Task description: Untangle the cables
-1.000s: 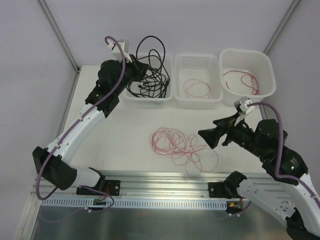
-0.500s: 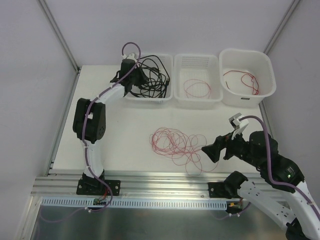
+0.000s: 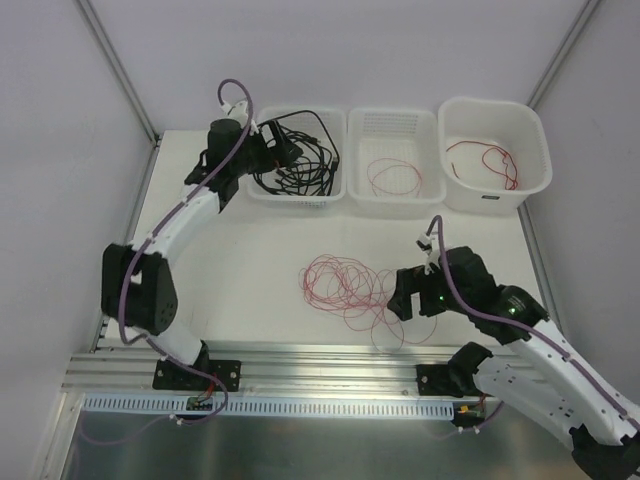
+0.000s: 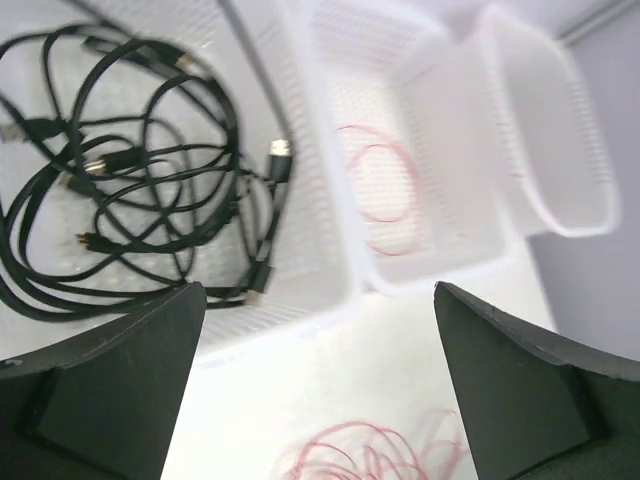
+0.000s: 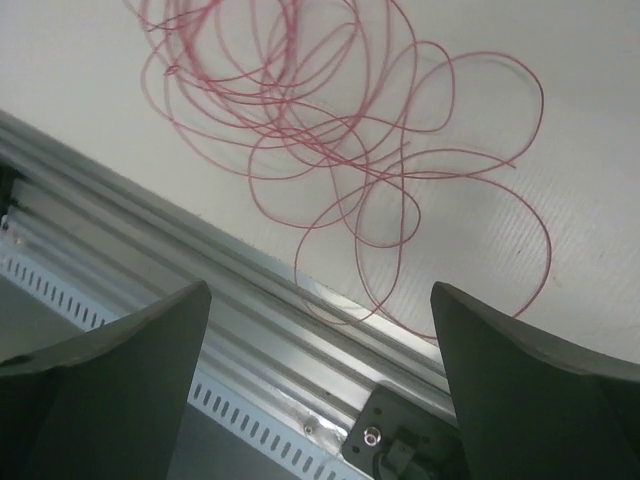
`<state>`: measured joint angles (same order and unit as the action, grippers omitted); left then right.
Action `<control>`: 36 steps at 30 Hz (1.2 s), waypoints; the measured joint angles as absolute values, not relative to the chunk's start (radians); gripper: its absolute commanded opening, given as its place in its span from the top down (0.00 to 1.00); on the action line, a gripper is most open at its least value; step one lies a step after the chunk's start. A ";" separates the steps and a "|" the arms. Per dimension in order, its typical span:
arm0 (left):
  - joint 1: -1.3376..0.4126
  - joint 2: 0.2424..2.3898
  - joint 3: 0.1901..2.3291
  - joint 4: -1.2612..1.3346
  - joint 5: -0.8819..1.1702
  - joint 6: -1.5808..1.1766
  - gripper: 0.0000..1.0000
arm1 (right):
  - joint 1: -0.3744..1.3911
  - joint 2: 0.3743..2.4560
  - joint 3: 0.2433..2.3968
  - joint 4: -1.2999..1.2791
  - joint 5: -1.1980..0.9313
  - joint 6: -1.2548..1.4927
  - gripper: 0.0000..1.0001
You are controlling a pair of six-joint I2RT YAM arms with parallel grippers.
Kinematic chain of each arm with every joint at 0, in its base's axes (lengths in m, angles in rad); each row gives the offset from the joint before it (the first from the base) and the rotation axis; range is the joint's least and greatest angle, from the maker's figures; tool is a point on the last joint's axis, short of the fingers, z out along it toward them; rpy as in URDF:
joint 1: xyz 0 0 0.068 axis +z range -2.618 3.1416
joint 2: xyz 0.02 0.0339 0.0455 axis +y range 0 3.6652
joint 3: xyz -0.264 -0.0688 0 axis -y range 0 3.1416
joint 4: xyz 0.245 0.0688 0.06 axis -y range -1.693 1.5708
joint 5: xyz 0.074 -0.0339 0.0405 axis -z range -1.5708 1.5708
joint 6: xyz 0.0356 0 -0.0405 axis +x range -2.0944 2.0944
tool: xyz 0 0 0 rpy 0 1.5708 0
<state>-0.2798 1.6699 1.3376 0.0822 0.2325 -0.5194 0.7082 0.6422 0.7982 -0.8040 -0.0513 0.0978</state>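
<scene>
Thick black cables (image 3: 300,160) lie coiled in the left white basket (image 3: 297,203); the left wrist view shows them (image 4: 130,200) with small plug ends. My left gripper (image 3: 278,150) hovers at that basket's left rim, open and empty (image 4: 320,390). A tangle of thin red wires (image 3: 352,290) lies on the table in front of the baskets. My right gripper (image 3: 402,298) sits at the tangle's right edge, open, with nothing between its fingers (image 5: 320,400). The red loops (image 5: 330,130) spread ahead of it. More red wire lies in the middle basket (image 3: 393,177) and the right bin (image 3: 485,160).
Three white containers line the table's back edge: the left basket, the middle basket (image 3: 395,125) and the taller right bin (image 3: 530,150). An aluminium rail (image 3: 320,360) runs along the near edge, close under the right gripper (image 5: 200,290). Grey walls enclose the table.
My left gripper has opened and shifted at the left basket, its arm folding back. My right arm has dropped and swung left to the red tangle's right edge.
</scene>
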 measured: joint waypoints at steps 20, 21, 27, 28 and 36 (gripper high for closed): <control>-0.281 0.825 0.778 -0.313 0.203 -0.274 0.01 | 0.710 1.212 0.540 -0.209 0.152 0.413 0.03; -0.281 0.805 0.759 -0.314 0.188 -0.266 0.01 | 0.720 1.246 0.557 -0.189 0.168 0.417 0.03; -0.281 0.830 0.714 -0.316 0.151 -0.224 0.01 | 0.836 1.481 0.735 -0.183 0.281 0.411 0.02; -0.281 0.832 0.710 -0.317 0.150 -0.220 0.01 | 0.849 1.512 0.761 -0.184 0.289 0.410 0.01; -0.281 0.809 0.704 -0.320 0.136 -0.202 0.01 | 0.906 1.707 0.952 -0.225 0.360 0.365 0.52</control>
